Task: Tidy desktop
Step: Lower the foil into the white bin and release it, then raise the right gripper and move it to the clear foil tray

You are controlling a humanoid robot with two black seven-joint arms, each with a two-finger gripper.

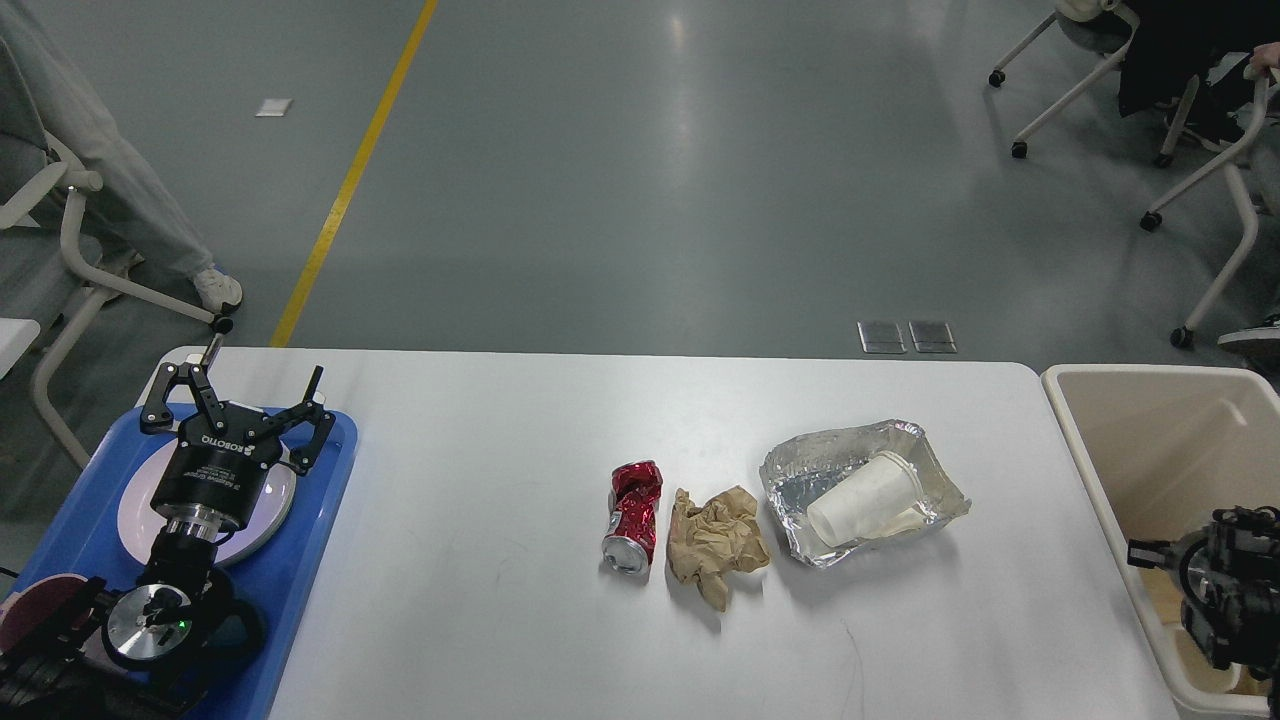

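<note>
The white desktop point(480, 500) carries a crushed red can point(632, 517), a crumpled brown paper point(715, 545) and a foil tray point(800, 475) with a white paper cup point(865, 497) lying in it. My left gripper point(238, 388) hangs open over the blue tray point(305, 560) at the far left, holding nothing. At the right edge my right gripper point(1205, 585) is low over the beige bin point(1110, 490); it is dark and partly cut off, so its fingers cannot be told apart.
A white plate point(135, 510) lies on the blue tray under my left gripper, with a dark red disc point(30, 610) nearer me. Chairs point(1200, 150) stand on the grey floor beyond the table, and a seated person's legs point(130, 200) are at the far left.
</note>
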